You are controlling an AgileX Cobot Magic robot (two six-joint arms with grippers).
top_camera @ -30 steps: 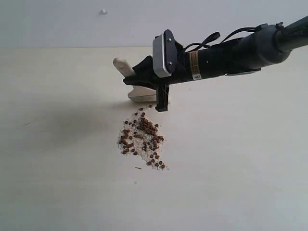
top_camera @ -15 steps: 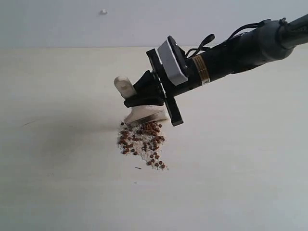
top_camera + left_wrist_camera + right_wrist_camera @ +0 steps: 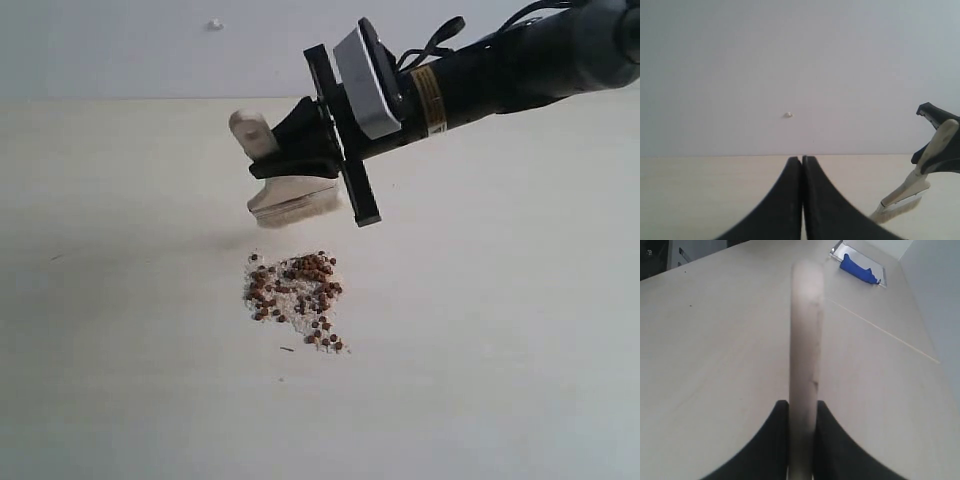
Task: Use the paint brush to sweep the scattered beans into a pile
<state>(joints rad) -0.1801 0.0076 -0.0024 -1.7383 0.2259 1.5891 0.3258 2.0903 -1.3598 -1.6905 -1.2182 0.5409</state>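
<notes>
The paint brush hangs in the air just behind and above the pile, its off-white bristles pointing down and clear of the table. My right gripper is shut on the pale wooden handle, which runs between its fingers. The reddish-brown beans lie in a dense cluster mixed with whitish grains, with a short trail of beans toward the front. My left gripper is shut with nothing in it, and its view shows the brush off to one side. The left gripper is outside the exterior view.
A blue object lies on a white tray at a far corner of the table. A small white speck sits on the wall behind the pale table.
The brush came down behind the pile and pushed its far beans closer together. It then rose off the table and now hangs above the pile's far edge.
</notes>
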